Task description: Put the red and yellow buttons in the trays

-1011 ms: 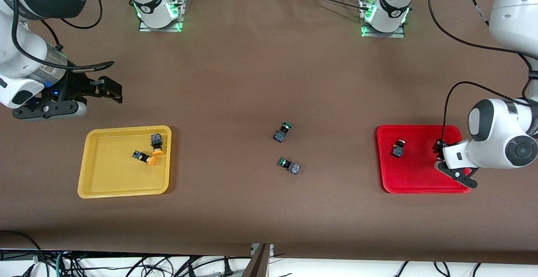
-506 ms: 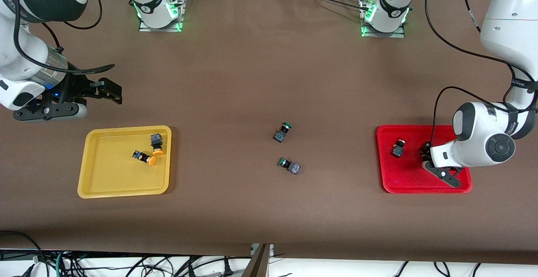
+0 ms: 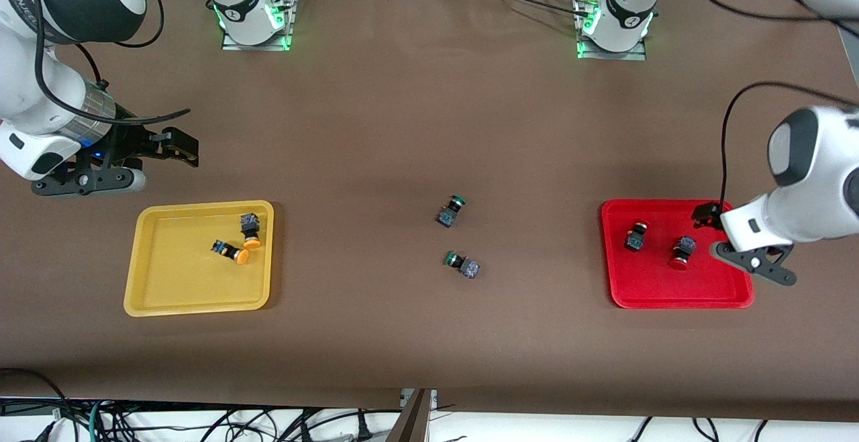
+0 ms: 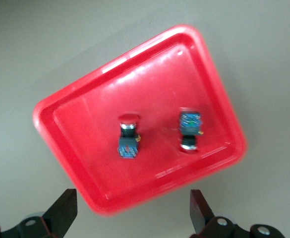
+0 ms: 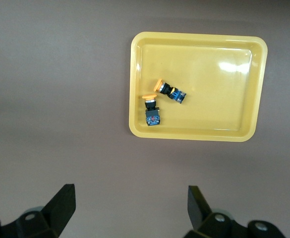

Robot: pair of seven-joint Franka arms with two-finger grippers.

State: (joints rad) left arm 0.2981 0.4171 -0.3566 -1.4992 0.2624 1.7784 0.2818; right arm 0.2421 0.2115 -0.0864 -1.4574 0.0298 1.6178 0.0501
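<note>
**Four buttons trayed by colour, both grippers empty**

Nearest the front camera, at mid-table: two green-capped switches [image 3: 463, 264] [image 3: 451, 210], lying on bare cloth between the trays, presumably left out because the task names only red and yellow.

Toward the right arm's end: yellow tray [image 3: 168, 294], holding both yellow-capped buttons [image 3: 231, 251] [image 3: 250, 229], tipped on their sides and nearly touching, caps close together. Sorted to match tray colour, by the look of it.

Toward the left arm's end: red tray [image 3: 678, 294], holding both red-capped buttons [image 3: 636, 236] [image 3: 682, 253], also on their sides, near each other but apart.

Above that tray's outer edge: left gripper [image 3: 735, 237], jaws spread wide, gripping nothing; in the left wrist view, fingers [image 4: 200, 210] apart with the tray and both buttons below.

Farther up the table than the yellow tray: right gripper [image 3: 176, 147], waiting, jaws wide, nothing held.

Judged complete.
</note>
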